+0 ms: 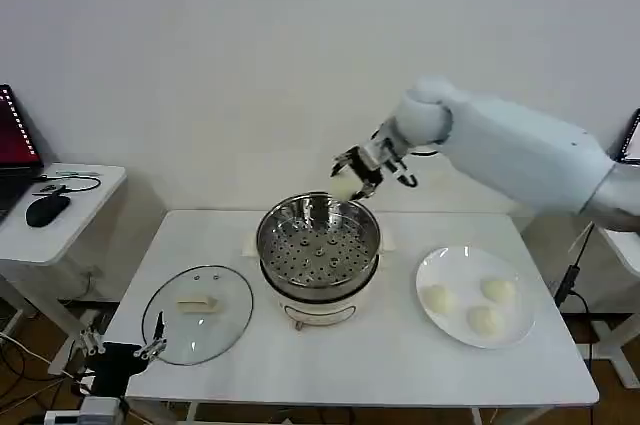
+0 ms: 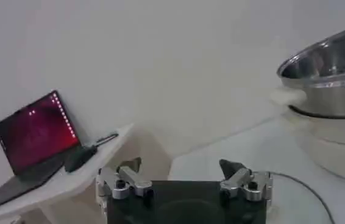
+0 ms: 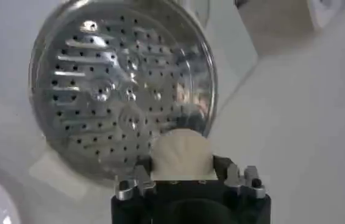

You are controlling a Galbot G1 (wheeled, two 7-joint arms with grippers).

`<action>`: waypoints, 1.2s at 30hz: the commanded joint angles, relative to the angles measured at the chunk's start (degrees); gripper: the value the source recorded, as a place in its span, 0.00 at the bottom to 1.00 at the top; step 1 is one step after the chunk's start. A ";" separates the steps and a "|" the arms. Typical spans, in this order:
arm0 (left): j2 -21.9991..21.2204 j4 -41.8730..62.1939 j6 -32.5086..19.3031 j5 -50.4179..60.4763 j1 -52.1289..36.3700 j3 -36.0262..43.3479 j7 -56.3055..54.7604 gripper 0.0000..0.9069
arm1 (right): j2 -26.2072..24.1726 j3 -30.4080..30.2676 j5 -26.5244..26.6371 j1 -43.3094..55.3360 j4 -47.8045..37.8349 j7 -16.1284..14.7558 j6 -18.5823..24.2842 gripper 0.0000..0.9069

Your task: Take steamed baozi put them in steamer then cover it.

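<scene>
White table [image 1: 400,365]: right end effector [image 1: 352,181] grips baozi [image 3: 181,152] above steamer [image 1: 318,237].

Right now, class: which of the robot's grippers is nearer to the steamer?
Right. The right gripper holds a baozi above the steamer's far rim; the left gripper waits at the table's near-left corner.

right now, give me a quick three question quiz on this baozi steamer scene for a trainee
1. True or false: the glass lid is on the steamer.
2. How many baozi lie on the white plate?
3. The right gripper is: A) open over the plate, B) shut on a baozi above the steamer's far rim, C) gripping the lid.

Key: 1. False, it lies on the table to the steamer's left, near the open left gripper. 2. Three. 3. B.
</scene>
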 commanded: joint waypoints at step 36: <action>-1.05 1.73 -0.01 0.65 0.05 -0.47 -0.23 1.00 | 15.49 6.18 -36.20 -14.71 -23.38 14.18 29.77 0.74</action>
